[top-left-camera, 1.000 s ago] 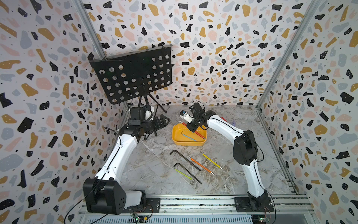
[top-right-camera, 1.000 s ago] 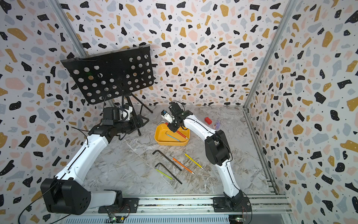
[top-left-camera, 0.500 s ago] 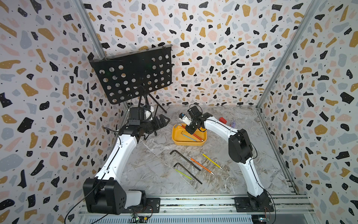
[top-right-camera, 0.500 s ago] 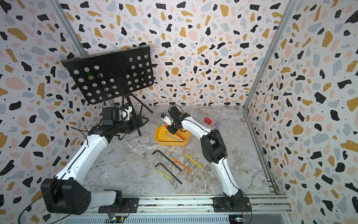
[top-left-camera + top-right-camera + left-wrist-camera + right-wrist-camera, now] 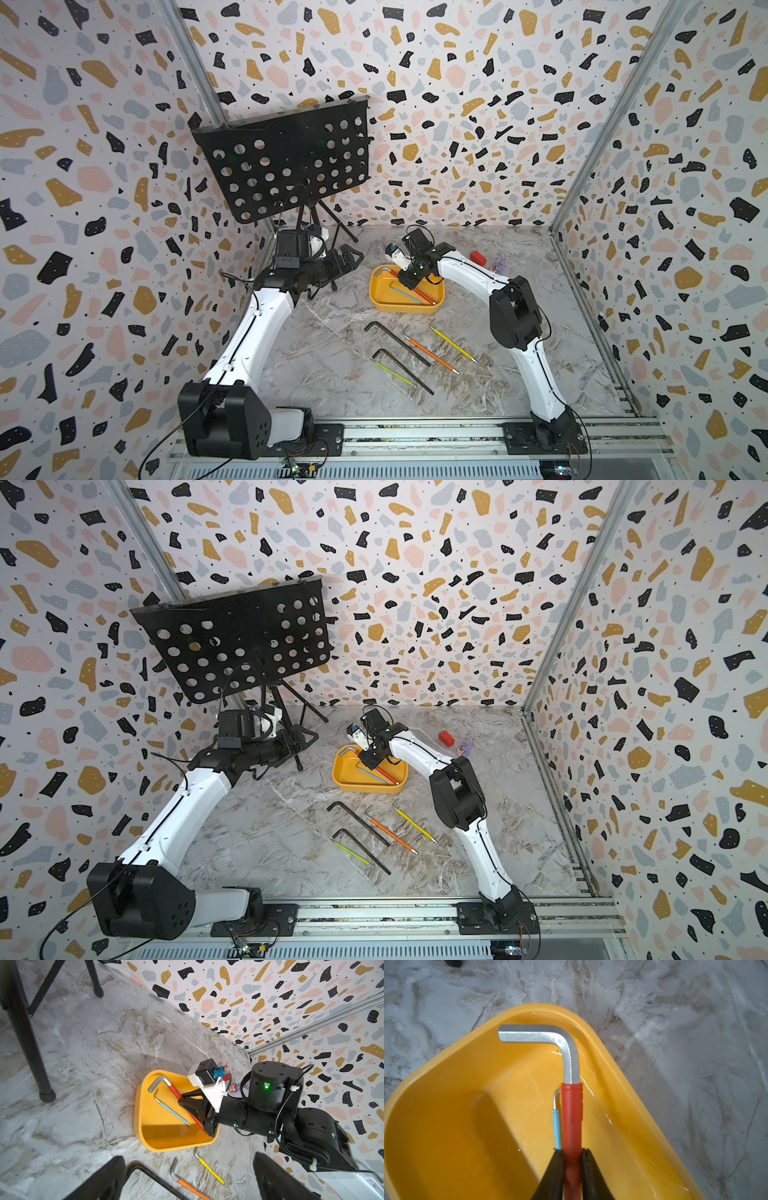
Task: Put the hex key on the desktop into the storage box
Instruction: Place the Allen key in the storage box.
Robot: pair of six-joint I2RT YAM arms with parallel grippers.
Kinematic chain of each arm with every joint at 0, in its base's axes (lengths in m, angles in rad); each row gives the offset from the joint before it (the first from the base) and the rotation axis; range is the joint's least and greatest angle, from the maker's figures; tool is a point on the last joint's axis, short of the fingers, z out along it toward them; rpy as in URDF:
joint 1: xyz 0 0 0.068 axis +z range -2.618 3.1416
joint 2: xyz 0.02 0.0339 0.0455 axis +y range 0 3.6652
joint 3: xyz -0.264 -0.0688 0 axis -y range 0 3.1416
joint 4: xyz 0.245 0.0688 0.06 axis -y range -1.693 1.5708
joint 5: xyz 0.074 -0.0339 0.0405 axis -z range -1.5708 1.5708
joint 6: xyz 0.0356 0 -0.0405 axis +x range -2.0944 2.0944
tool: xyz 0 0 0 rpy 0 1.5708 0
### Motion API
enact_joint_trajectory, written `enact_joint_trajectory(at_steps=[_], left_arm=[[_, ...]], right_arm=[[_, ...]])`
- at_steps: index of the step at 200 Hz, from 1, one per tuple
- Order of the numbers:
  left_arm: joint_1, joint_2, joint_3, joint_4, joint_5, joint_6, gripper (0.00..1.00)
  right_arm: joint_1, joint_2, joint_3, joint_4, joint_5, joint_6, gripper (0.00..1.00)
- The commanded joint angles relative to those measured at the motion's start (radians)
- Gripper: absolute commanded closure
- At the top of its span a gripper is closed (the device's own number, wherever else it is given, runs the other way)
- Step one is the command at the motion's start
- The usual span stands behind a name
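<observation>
Hex key (image 5: 572, 1118) with red sleeve is held inside the storage box (image 5: 403, 307), its sleeve passing between the fingers (image 5: 554, 1176) of your right claw (image 5: 572, 1152), which is standing narrow and pressing it from both sides. A blue-sleeved key (image 5: 172, 1110) is lying just beside that claw's fingertip, while your left claw (image 5: 352, 257) is hanging wide open above the desktop (image 5: 332, 365).

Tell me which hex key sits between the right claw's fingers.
The red-sleeved hex key, the only red one, in the storage box; the thin blue-sleeved key lies beside it, outside the right claw.
</observation>
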Motion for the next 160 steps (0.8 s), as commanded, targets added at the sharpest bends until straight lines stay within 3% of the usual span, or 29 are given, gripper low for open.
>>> enact_joint_trajectory(at_steps=[1,51,88,118,160], left_arm=[[0.005,-0.001,-0.012,0.047,0.021,0.004,0.00],[0.005,0.007,-0.015,0.047,0.025,0.004,0.00],[0.003,0.023,0.005,0.051,0.090,0.035,0.00],[0.002,0.014,-0.002,0.051,0.092,0.052,0.00],[-0.063,0.017,0.000,0.049,0.124,0.078,0.00]], right_arm=[[-0.002,-0.030,0.000,-0.006,-0.018,0.030,0.74],[-0.002,-0.081,-0.007,-0.023,0.000,0.035,0.66],[-0.001,-0.194,-0.064,-0.018,0.012,0.041,0.60],[-0.002,-0.354,-0.219,0.056,0.038,0.046,0.52],[-0.001,-0.574,-0.494,0.143,0.029,0.099,0.51]])
